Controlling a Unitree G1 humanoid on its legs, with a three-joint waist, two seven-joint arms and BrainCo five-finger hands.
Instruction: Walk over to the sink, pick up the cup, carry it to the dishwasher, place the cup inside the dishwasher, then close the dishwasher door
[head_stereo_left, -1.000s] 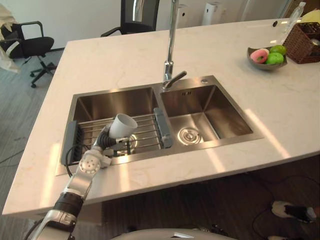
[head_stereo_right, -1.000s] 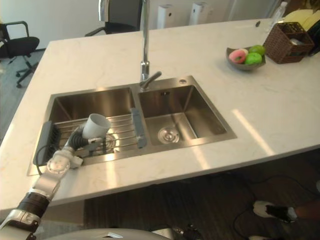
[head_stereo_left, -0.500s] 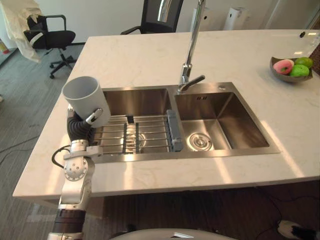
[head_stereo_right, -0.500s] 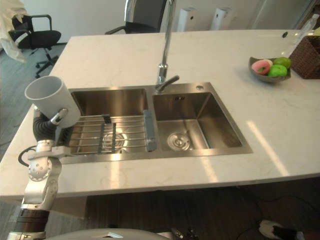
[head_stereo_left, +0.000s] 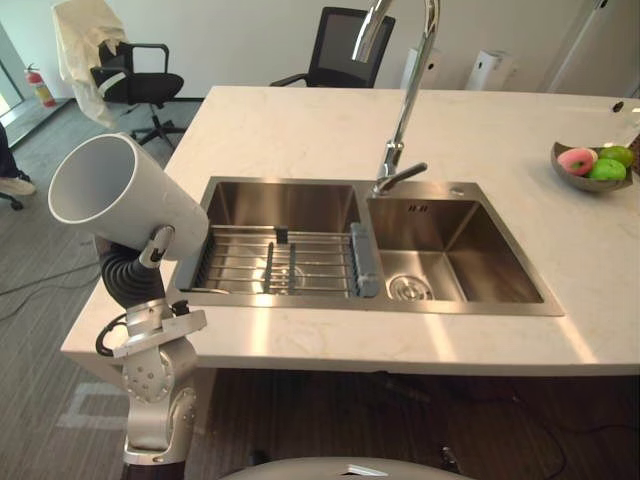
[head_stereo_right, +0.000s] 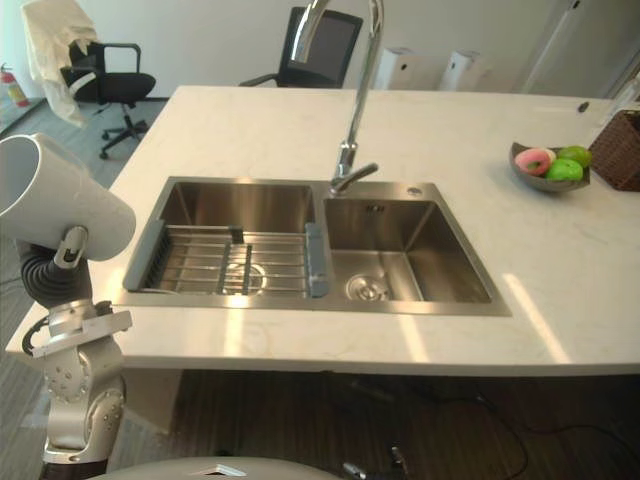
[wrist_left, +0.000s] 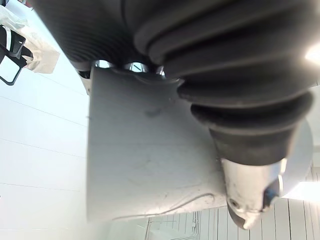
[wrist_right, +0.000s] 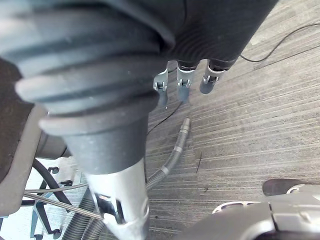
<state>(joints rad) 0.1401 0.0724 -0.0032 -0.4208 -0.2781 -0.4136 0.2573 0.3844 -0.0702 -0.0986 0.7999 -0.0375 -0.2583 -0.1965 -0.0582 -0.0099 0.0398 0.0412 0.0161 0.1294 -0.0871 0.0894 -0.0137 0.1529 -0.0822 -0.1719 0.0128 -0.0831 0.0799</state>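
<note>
A white cup (head_stereo_left: 125, 205) is held up in the air off the left end of the counter, tipped so its mouth faces up and to the left. My left hand (head_stereo_left: 128, 278) is shut on it from below, the thumb (wrist_left: 250, 195) pressed against the cup's wall (wrist_left: 150, 160). The cup is well clear of the double steel sink (head_stereo_left: 300, 300), which lies to its right. My right hand (wrist_right: 182, 82) hangs over the grey floor with relaxed fingers and nothing in it.
A wire rack (head_stereo_left: 280, 262) spans the sink's left basin, and a tall tap (head_stereo_left: 405, 110) stands behind the sink. A fruit bowl (head_stereo_left: 590, 165) and a wicker basket (head_stereo_right: 620, 150) sit at the counter's far right. Two office chairs (head_stereo_left: 135, 85) (head_stereo_left: 340, 45) stand beyond the counter.
My left hand has lifted the cup out of the sink, up and leftward past the counter's edge. The camera has also turned, shifting the whole scene to the right.
</note>
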